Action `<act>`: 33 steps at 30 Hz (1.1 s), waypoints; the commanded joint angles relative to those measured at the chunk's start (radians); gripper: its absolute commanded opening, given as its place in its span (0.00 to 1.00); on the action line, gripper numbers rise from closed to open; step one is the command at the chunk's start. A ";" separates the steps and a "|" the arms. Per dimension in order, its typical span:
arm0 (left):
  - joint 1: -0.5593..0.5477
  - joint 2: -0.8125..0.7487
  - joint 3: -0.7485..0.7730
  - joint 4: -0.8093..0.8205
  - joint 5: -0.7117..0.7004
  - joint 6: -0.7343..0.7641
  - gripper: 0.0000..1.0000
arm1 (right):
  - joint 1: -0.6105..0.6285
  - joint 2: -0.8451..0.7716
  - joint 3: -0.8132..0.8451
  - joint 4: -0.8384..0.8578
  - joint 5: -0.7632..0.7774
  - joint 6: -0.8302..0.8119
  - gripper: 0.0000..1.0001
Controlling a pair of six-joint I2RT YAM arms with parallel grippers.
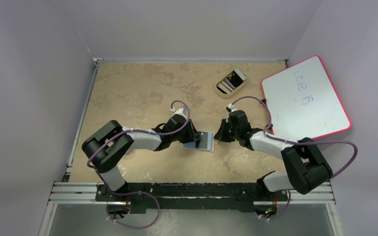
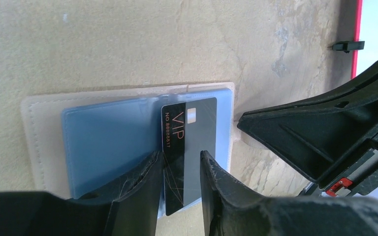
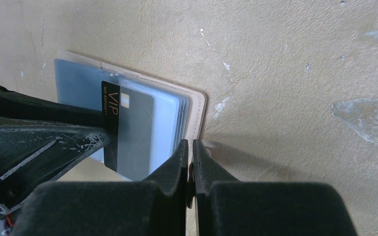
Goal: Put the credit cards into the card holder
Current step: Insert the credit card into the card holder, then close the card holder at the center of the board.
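credit card point(image 2: 191, 132) on card holder point(image 2: 39, 129), tray point(image 1: 230, 82) behind, rightward

Arms: we count two, the left arm point(image 1: 142, 140) and the right arm point(image 1: 268, 142);
Grippers: two, the left gripper point(image 2: 179, 157) and the right gripper point(image 3: 190, 147);
Card holder point(image 2: 39, 123): one;
Black VIP card point(image 2: 189, 132): one;
Whiteboard point(image 1: 305, 98): one;
Oval tray point(image 1: 221, 89): one;
Phone-like slab point(image 1: 237, 76): one

Tight spot mid-table: L gripper point(image 1: 195, 133) and R gripper point(image 1: 220, 135) face off across the card holder point(image 1: 200, 143), only a slim gap btw them. R tips point(image 3: 177, 157) pressed together, just beside holder's edge. L fingers point(image 2: 142, 182) apart, straddling black VIP card point(image 2: 189, 132). Open table point(image 1: 138, 83) far-left. Far-right: oval tray point(image 1: 221, 90) and whiteboard point(image 1: 305, 98) in the way.
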 commanded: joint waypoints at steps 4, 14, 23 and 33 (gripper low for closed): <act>-0.045 0.021 0.089 -0.006 0.004 0.048 0.29 | 0.003 -0.003 0.000 0.041 0.012 -0.004 0.00; -0.054 0.037 0.118 -0.038 0.006 0.060 0.32 | 0.004 0.004 0.002 0.040 0.011 -0.005 0.00; -0.039 -0.092 0.084 -0.210 -0.106 0.043 0.41 | 0.004 -0.040 -0.005 -0.008 -0.001 0.003 0.00; 0.096 -0.229 -0.091 -0.174 -0.082 -0.004 0.51 | 0.004 -0.039 -0.015 0.002 -0.006 0.002 0.00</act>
